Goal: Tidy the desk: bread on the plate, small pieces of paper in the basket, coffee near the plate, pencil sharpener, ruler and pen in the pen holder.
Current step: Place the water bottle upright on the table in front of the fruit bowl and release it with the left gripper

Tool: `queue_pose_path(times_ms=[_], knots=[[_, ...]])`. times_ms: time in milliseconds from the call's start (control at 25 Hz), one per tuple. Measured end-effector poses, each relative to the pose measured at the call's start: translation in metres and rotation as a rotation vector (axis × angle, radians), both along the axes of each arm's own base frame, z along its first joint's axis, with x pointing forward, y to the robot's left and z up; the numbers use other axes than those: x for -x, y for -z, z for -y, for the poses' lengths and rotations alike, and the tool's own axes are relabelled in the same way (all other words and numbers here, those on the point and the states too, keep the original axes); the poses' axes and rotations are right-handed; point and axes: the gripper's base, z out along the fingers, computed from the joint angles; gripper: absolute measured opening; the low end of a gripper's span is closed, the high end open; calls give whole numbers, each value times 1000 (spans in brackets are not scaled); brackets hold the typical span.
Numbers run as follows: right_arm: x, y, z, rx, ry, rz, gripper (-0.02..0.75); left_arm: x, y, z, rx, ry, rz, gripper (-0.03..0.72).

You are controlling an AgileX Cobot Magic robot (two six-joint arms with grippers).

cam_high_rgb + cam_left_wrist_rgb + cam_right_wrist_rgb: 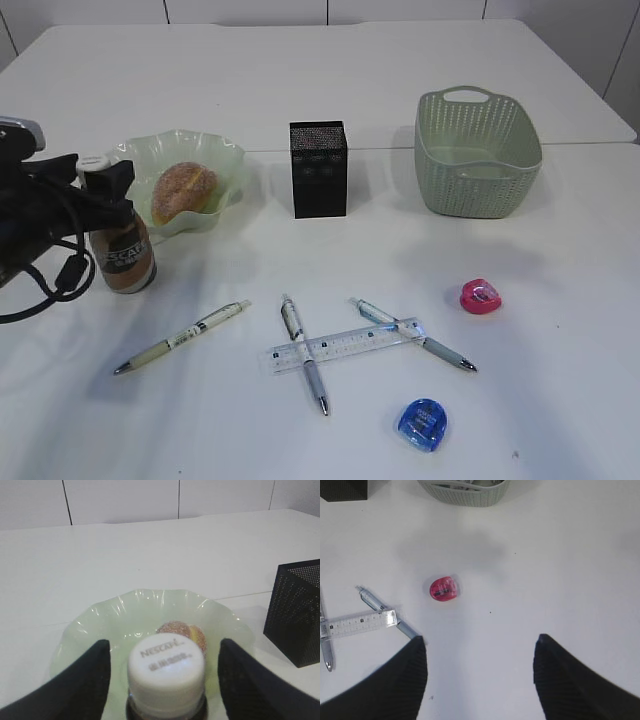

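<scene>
Beside the plate (pixel 225 165), left pincer (pixel 162 672) stands spread around the coffee (pixel 166 675); right pincer (pixel 479 677) released, empty.

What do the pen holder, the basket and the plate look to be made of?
Pen holder: black mesh, probably metal; fine perforations show. Basket: matte sage-green plastic, moulded woven-look holes. Plate: translucent pale green, glass or plastic; light passes through its ruffled rim.
</scene>
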Motion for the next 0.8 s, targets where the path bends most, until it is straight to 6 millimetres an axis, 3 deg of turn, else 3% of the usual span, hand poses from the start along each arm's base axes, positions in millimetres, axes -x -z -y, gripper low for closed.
queue_pose_path(times_ms=[600, 800], knots=[[0, 0, 0, 11, -21, 0, 520, 9, -34, -1, 1, 6, -10, 479], [0, 0, 0, 12, -23, 0, 519, 7, -37, -1, -2, 7, -28, 478]])
